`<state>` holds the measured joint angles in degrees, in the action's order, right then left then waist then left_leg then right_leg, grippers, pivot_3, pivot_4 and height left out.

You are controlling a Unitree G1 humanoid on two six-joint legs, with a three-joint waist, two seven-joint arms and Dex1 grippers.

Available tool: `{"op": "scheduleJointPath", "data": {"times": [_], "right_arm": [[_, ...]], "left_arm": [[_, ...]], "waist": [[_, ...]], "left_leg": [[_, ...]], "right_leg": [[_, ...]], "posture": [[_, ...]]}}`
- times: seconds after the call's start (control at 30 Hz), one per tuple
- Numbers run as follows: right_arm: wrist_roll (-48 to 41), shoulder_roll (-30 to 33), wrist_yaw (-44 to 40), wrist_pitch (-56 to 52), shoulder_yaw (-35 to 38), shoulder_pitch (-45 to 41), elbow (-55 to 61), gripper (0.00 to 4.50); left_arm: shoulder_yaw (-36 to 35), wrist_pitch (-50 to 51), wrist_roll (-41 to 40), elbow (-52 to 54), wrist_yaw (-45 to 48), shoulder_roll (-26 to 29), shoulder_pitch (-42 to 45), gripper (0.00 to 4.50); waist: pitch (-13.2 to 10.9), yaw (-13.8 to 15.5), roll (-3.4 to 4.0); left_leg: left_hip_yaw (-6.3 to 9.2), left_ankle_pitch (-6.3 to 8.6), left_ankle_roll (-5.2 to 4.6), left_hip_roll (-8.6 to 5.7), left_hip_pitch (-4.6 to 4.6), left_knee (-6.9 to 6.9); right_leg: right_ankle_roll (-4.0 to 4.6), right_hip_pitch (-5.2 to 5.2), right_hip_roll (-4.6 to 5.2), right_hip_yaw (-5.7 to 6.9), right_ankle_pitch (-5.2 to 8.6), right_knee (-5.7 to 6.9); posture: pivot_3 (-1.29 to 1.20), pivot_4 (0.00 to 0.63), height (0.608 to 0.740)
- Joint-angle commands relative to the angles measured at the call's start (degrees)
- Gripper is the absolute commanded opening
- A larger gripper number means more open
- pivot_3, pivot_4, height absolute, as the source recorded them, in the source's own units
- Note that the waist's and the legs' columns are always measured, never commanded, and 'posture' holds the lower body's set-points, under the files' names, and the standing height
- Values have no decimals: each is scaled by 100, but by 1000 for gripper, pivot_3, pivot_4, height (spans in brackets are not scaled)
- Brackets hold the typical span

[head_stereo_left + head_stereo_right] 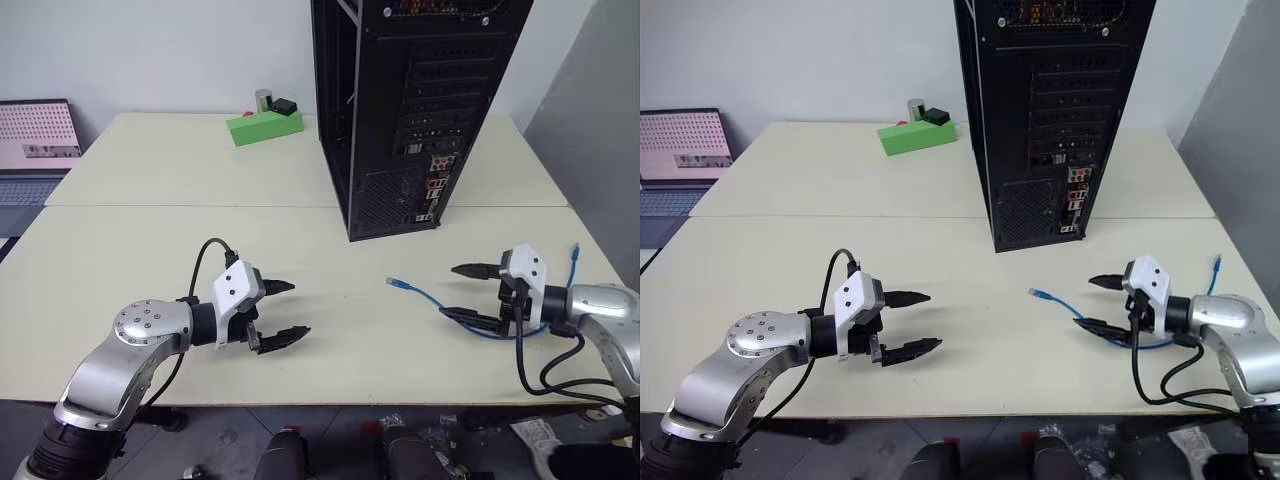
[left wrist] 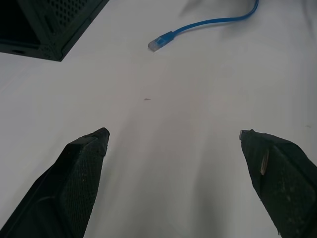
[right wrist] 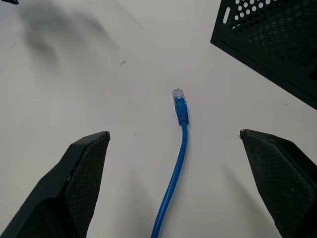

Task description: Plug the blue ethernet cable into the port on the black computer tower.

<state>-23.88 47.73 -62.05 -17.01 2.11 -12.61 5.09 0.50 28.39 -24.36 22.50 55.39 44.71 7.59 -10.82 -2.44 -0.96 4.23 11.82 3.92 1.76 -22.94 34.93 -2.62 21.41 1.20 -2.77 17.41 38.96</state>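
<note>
Clearly the pick-up comes first: the thin light-blue ethernet cable (image 1: 440,300) lies at the lower right of the head view, clear plug (image 3: 178,95) free on the pale table (image 1: 150,240). The right gripper (image 1: 468,292), spread wide and empty, should close just behind that plug. The left gripper (image 1: 282,311) is equally wide. The tall black metal computer tower (image 1: 400,110) stands at upper centre.

Matt cream table (image 1: 150,250), smooth right out to its front edge; the black computer tower (image 1: 400,100) at the back shows painted metal, perforated mesh vents and ribbed slot covers; the blue ethernet cable (image 3: 174,173) near the right edge looks like smooth, slightly glossy plastic with a clear plug; left gripper (image 1: 285,312) fingers (image 2: 74,188) look finely textured matt black
</note>
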Motion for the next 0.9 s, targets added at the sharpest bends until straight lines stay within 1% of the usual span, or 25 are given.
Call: {"op": "scheduleJointPath", "data": {"times": [0.03, 0.37, 0.53, 0.6, 0.73, 0.9], "right_arm": [[13, -34, 3, 75, 109, -108, 46, 4466], [146, -185, 218, 28, 54, -148, 133, 4466], [584, -589, 616, -115, -469, -396, 142, 4466], [791, -742, 685, -88, -710, -557, 19, 4466], [1129, -1105, 799, 52, -1065, -906, -471, 4466], [1483, -1279, 778, 321, -1259, -1229, -1254, 4466]], "left_arm": [[-130, -138, -44, 230, 92, 107, -37, 4500], [-41, -138, -2, 234, 147, 147, -37, 4500], [110, -237, 109, 163, 216, 104, 92, 4500], [207, -412, 262, 23, 248, 97, 164, 4500], [295, -533, 261, -97, 353, 44, 309, 4500], [401, -606, 322, -146, 413, 2, 428, 4500]], "waist": [[0, 1, 0], [0, 7, 0], [0, 6, 0], [0, 6, 0], [0, 9, 0], [0, 22, -1]], "left_leg": [[0, 0, 0, 0, 0, 0], [0, 0, 0, 0, 0, 0], [0, 0, 0, 1, 0, 0], [1, 0, 0, 1, 0, 0], [1, 0, 0, 0, 0, 0], [1, 0, 0, 0, -2, 0]], "right_leg": [[0, 0, 0, 0, 0, 0], [0, 1, 0, 0, 0, 0], [0, 1, -1, 0, 0, 1], [0, 1, -1, 1, 0, 1], [0, 3, -1, 1, 0, 1], [1, 3, -1, 3, 0, 1]], "posture": [[0, 150, 740], [0, 150, 740], [0, 150, 740], [0, 150, 740], [0, 150, 740], [0, 150, 740]]}}
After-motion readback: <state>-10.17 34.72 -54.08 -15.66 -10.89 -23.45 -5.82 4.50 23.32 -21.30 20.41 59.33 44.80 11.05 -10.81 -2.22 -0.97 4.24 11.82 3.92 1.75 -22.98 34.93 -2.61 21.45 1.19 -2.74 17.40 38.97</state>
